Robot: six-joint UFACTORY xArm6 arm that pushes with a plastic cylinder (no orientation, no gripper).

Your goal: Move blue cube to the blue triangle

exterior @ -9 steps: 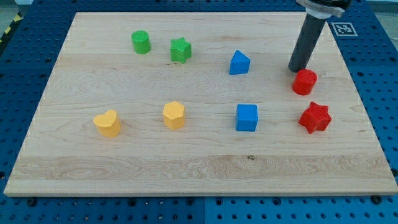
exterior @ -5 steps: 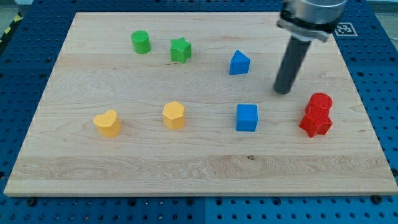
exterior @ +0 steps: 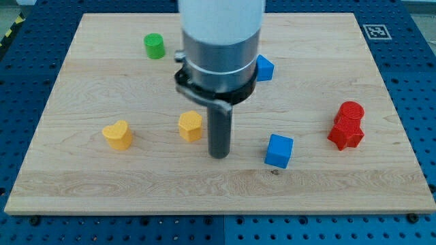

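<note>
The blue cube (exterior: 278, 150) lies below the board's middle, turned a little askew. The blue triangle (exterior: 264, 68) sits above it toward the view's top; the arm's wide body covers its left part. My tip (exterior: 218, 154) rests on the board to the left of the blue cube, with a gap between them, and just right of a yellow block (exterior: 191, 126).
A yellow heart-like block (exterior: 118, 135) sits at the left. A green cylinder (exterior: 154, 45) is at the top left. A red cylinder (exterior: 351, 111) touches a red star (exterior: 345, 134) at the right. The arm's body hides the area where the green star was. The wooden board (exterior: 102, 184) lies on a blue pegboard.
My tip swept from the right side down and left, past the blue cube. The red cylinder was pushed down against the red star. The blue cube shifted down-right and rotated.
</note>
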